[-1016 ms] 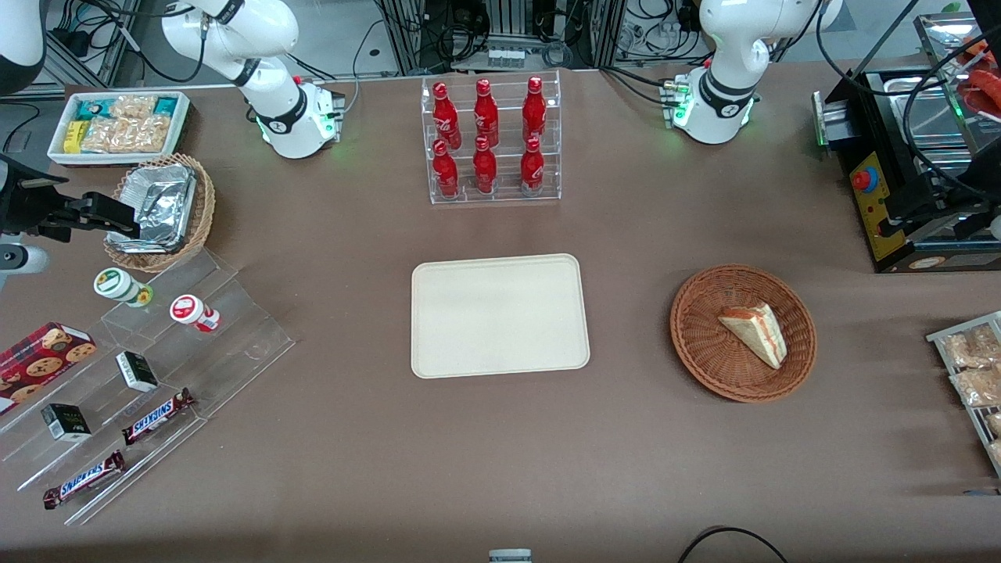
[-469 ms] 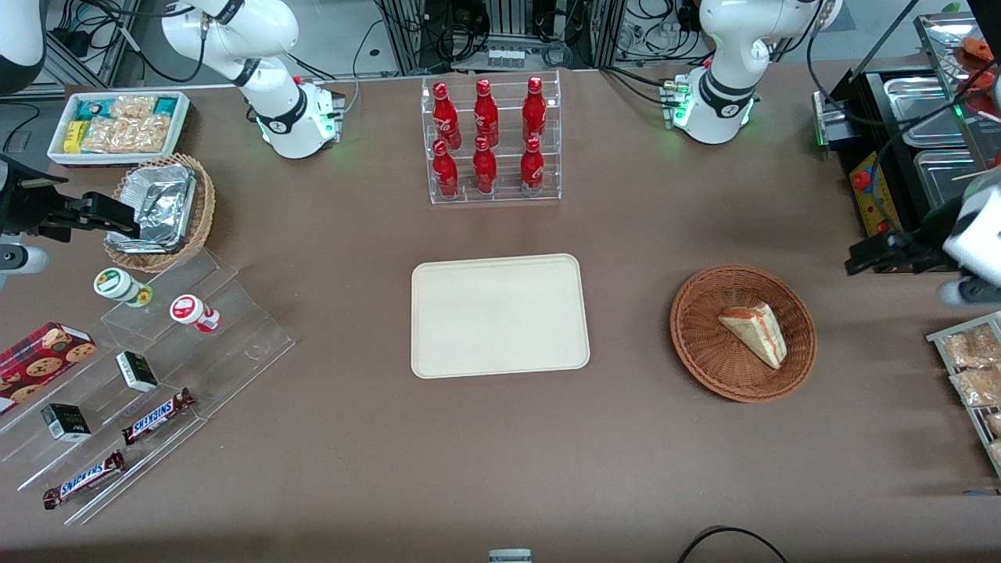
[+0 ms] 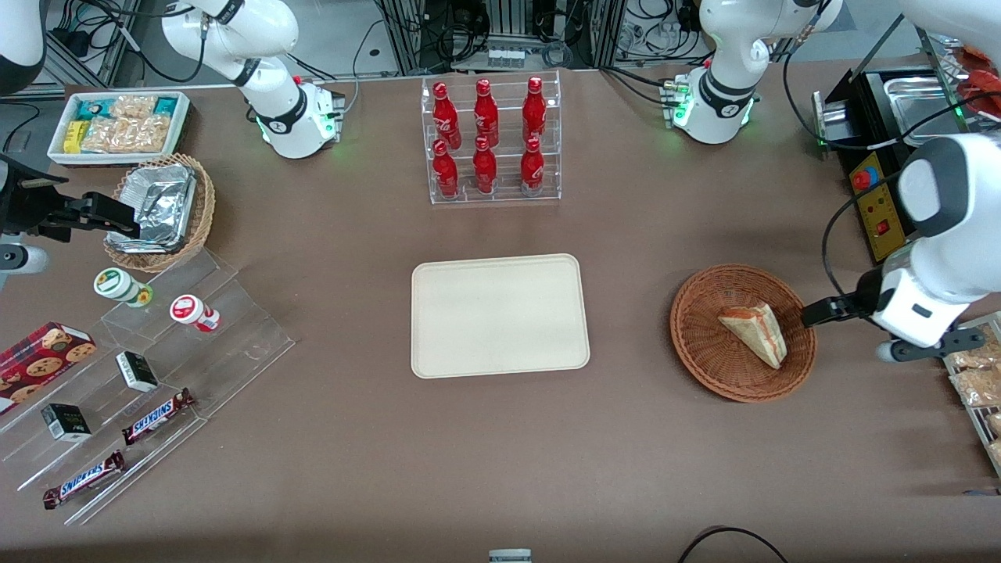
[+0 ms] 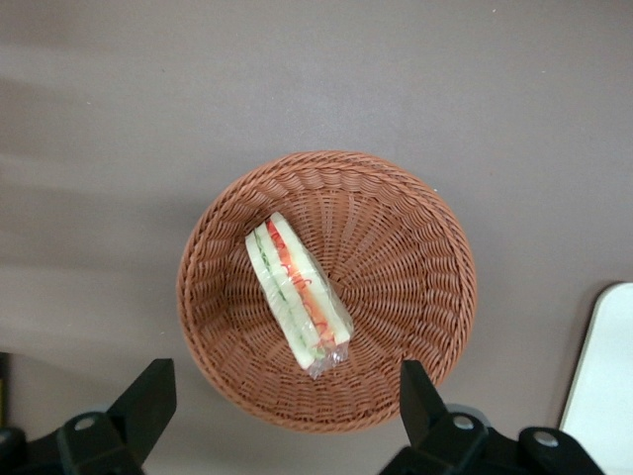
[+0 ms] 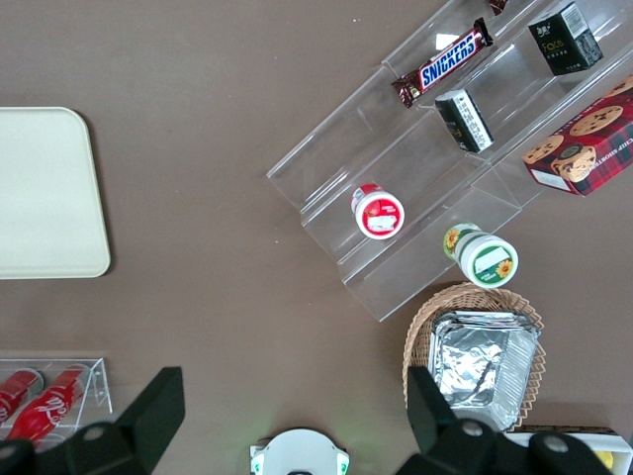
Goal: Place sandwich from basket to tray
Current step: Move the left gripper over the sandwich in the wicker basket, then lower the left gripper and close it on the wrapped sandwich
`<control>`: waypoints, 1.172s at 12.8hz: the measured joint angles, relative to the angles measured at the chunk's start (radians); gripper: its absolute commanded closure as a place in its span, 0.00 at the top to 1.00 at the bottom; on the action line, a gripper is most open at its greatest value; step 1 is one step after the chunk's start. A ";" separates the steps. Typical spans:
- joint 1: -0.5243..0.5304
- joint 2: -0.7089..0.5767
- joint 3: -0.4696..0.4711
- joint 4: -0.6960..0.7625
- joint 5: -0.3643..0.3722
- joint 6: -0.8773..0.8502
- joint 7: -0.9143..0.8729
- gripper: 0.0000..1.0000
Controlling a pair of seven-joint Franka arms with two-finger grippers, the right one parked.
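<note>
Evidently lining up a grasp, the gripper [image 4: 282, 411] hangs above the basket [image 3: 708, 356], jaws spread wide and empty, short of the sandwich [image 3: 755, 332] lying inside. The tray [image 3: 500, 317] waits bare on the tabletop [image 3: 500, 453], well apart.

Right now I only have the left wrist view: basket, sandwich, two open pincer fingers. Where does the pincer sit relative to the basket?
Observer: In the front view the pincer is at the basket's rim toward the working arm's end, short of the sandwich.
Operator: And the tray? I see only a corner.
Observer: The tray lies flat beside the basket, toward the parked arm's end, apart from it.
Operator: Anything standing near it?
Observer: A rack of red bottles stands farther from the front camera than the tray.
</note>
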 measured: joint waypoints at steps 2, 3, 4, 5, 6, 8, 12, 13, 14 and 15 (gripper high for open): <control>-0.001 0.000 0.000 -0.066 0.000 0.089 -0.077 1.00; -0.003 0.000 0.000 -0.103 0.000 0.136 -0.119 1.00; -0.007 0.000 0.000 -0.139 0.000 0.173 -0.156 1.00; -0.011 -0.001 -0.001 -0.172 0.000 0.208 -0.189 1.00; -0.013 -0.004 -0.001 -0.206 0.000 0.251 -0.216 1.00; -0.013 -0.012 -0.001 -0.272 0.000 0.345 -0.266 1.00; -0.020 -0.016 -0.001 -0.353 0.000 0.450 -0.308 1.00; -0.029 -0.016 -0.002 -0.367 0.000 0.462 -0.317 1.00; -0.038 -0.016 -0.002 -0.375 0.000 0.470 -0.325 1.00; -0.049 -0.016 -0.002 -0.379 0.000 0.472 -0.332 1.00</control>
